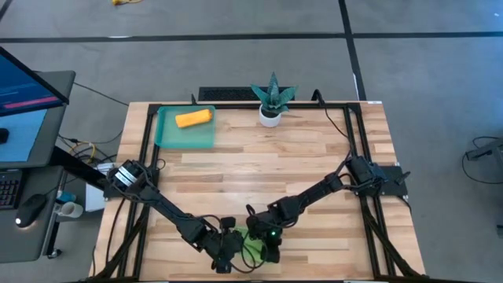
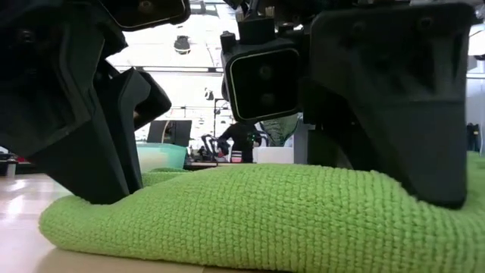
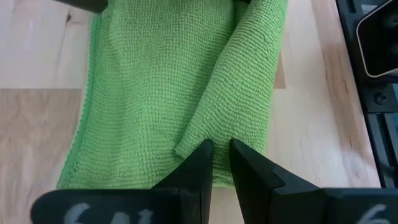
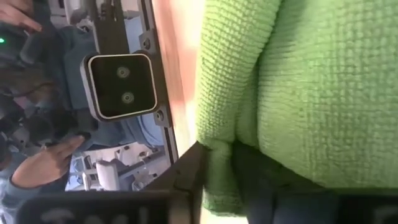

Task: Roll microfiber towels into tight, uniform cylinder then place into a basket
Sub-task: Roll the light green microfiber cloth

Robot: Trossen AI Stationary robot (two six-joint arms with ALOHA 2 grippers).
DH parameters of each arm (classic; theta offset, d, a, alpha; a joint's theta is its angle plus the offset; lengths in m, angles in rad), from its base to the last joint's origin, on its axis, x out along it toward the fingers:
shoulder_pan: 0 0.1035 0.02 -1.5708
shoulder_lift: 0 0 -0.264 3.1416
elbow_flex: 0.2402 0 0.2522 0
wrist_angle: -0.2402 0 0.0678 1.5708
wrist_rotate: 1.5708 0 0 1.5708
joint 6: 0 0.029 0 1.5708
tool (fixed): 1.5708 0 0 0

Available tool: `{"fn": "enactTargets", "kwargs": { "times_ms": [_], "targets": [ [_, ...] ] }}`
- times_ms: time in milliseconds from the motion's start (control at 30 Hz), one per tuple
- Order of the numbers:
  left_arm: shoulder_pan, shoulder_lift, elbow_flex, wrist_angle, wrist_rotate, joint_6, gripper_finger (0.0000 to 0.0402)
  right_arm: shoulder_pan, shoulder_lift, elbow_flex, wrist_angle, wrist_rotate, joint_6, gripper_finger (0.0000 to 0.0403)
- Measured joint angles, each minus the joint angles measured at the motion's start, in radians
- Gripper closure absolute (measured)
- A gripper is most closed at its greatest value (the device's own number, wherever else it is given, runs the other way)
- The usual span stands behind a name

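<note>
The lime green towel (image 1: 252, 245) lies at the middle of the table's near edge, with one side folded over into a flap (image 3: 249, 81). My left gripper (image 1: 228, 255) (image 3: 222, 158) is at its left end, shut on the flap's end. At the towel's right end my right gripper (image 1: 267, 250) (image 4: 221, 177) points down at a slant, its fingers a little apart around a bulge of cloth. The orange towel (image 1: 193, 118), rolled up, lies in the teal basket (image 1: 169, 137) at the far left. My left gripper pinches the end of the folded-over flap (image 3: 217, 140) between its two fingers, coming from above at a slant. The towel lies on the table, slack. My right gripper has a fold of the towel's edge (image 4: 219, 155) bulging up between its parted fingers and lying against them. That end of the towel rests on the table.
A small white pot with a spiky green plant (image 1: 271, 101) stands at the far edge, right of the basket. The table's near edge and its black frame (image 3: 373, 93) run close beside the towel. A person's hands (image 4: 43, 165) show beyond the table.
</note>
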Motion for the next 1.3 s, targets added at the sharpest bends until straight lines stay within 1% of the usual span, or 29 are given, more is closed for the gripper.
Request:
{"fn": "enactTargets", "kwargs": {
  "times_ms": [67, 167, 233, 367, 500, 567, 700, 833, 967, 1067, 1167, 1300],
  "targets": [
    [0.000, 0.001, -0.001, 0.008, 0.001, 0.000, 0.0349, -0.002, -0.001, 0.001, 0.001, -0.005, 0.001, 0.0279],
    [0.000, 0.002, -0.001, 0.015, 0.005, -0.011, 0.0349, -0.014, -0.001, 0.001, -0.020, -0.045, 0.025, 0.0255],
    [0.000, 0.003, -0.001, 0.015, 0.008, -0.024, 0.0349, -0.017, -0.004, 0.001, -0.029, -0.048, 0.022, 0.0246],
    [0.000, 0.003, -0.001, 0.013, 0.010, -0.043, 0.0349, -0.026, -0.037, -0.001, -0.076, -0.020, -0.027, 0.0237],
    [-0.001, 0.004, -0.001, 0.015, 0.010, -0.043, 0.0349, -0.027, -0.122, 0.000, -0.174, 0.085, -0.120, 0.0237],
    [-0.001, 0.004, -0.002, 0.016, 0.008, -0.049, 0.0349, -0.018, -0.174, -0.003, -0.281, 0.162, -0.174, 0.0238],
    [-0.004, 0.005, -0.002, 0.015, 0.000, -0.062, 0.0349, 0.037, -0.270, -0.014, -0.390, 0.333, -0.261, 0.0239],
    [-0.007, 0.005, -0.002, 0.015, -0.003, -0.077, 0.0349, 0.134, -0.355, -0.091, -0.291, 0.470, -0.358, 0.0237],
    [-0.007, 0.006, -0.002, 0.014, -0.002, -0.105, 0.0349, 0.229, -0.377, -0.168, -0.039, 0.633, -0.409, 0.0239],
    [-0.007, 0.006, -0.002, 0.016, -0.002, -0.140, 0.0349, 0.279, -0.348, -0.192, 0.129, 0.720, -0.459, 0.0242],
    [-0.007, 0.006, -0.002, 0.016, -0.002, -0.185, 0.0349, 0.304, -0.293, -0.197, 0.177, 0.752, -0.487, 0.0251],
    [-0.007, 0.006, -0.002, 0.016, -0.002, -0.225, 0.0349, 0.290, -0.235, -0.197, 0.177, 0.756, -0.458, 0.0285]
  ]
}}
